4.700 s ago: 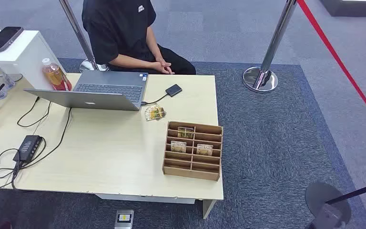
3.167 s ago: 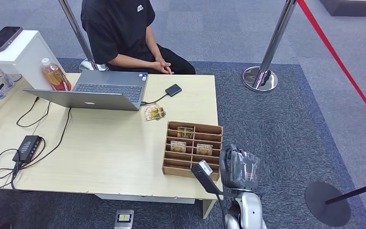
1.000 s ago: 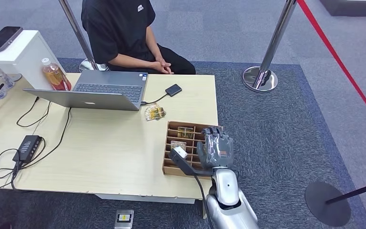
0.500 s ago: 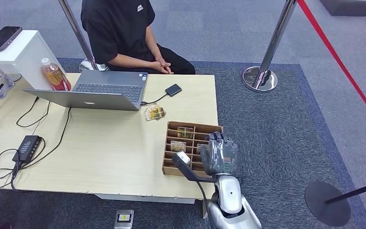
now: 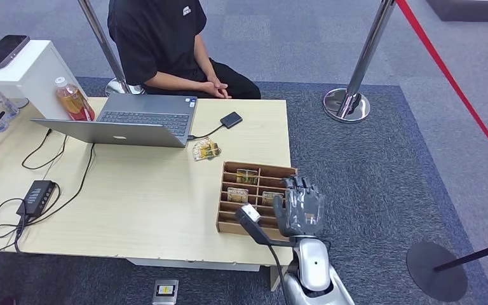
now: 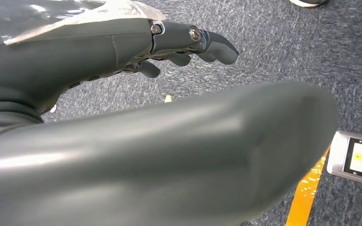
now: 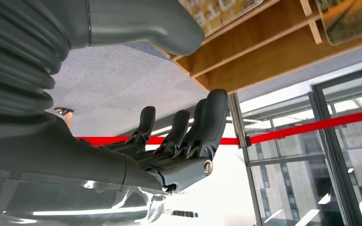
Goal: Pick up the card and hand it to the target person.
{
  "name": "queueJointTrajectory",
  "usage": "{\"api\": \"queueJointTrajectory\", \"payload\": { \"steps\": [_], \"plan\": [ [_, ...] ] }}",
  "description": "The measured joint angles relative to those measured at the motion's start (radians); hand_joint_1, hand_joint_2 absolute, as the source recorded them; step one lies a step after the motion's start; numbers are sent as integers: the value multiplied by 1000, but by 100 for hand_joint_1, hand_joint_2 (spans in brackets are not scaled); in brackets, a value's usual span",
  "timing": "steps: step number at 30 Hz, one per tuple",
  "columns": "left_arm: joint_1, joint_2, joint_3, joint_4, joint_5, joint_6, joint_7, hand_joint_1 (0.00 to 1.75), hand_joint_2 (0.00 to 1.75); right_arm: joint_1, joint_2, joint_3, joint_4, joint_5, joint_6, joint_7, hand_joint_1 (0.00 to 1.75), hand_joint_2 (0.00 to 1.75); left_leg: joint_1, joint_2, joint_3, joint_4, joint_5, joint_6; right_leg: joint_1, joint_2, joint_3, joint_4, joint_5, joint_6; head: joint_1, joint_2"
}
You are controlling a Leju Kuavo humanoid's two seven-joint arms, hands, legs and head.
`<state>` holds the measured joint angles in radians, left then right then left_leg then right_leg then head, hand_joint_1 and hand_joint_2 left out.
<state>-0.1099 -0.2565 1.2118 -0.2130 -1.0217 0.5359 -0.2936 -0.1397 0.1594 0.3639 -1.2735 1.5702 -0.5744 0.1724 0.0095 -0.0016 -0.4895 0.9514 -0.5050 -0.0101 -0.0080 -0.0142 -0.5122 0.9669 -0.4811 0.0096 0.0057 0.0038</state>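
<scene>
Partly, card [image 5: 271, 197] behind right hand [image 5: 298, 206].

Left wrist view: left hand [image 6: 122, 122] fills most of the frame, thick grey thumb across the foreground, blurred from closeness. Darker fingers [image 6: 217, 47] extend past it, slightly curled, apart from the thumb, nothing between them. Below lies grey carpet floor [image 6: 283, 42]. A small grey box with a yellow label [image 6: 357, 158] rests on the carpet, beside an orange strip [image 6: 306, 197]. A shoe tip [image 6: 308, 3] at the frame edge.
</scene>
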Motion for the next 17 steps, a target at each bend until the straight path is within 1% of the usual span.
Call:
{"api": "queueJointTrajectory", "payload": {
  "steps": [3, 7, 11, 13, 17],
  "plan": [
    [0, 0, -3, 0, -2, -1, 0, 0, 0, 3, -2, 0, 4, 0, 3, -2, 85, 175, 0, 0, 0, 0, 0, 0, 0, 0, 0, 0, 0, 0, 0, 0],
    [0, 0, -4, 0, -3, -1, 3, 0, 0, 2, -2, 0, 17, 0, 11, -9, 78, 175, 0, 0, 0, 0, 0, 0, 0, 0, 0, 0, 0, 0, 0, 0],
    [0, 0, -5, 0, -3, -1, 6, 0, 0, 1, 0, 0, 33, 0, 15, -12, 87, 175, 0, 0, 0, 0, 0, 0, 0, 0, 0, 0, 0, 0, 0, 0],
    [0, 0, -5, 0, -3, -1, 8, 0, 0, -1, 4, 0, 41, 0, 15, -12, 88, 175, 0, 0, 0, 0, 0, 0, 0, 0, 0, 0, 0, 0, 0, 0],
    [0, 0, -6, 0, -5, 1, 13, 0, 0, -7, 9, -1, 53, 0, 16, -11, 84, 175, 0, 0, 0, 0, 0, 0, 0, 0, 0, 0, 0, 0, 0, 0]
  ]
}}
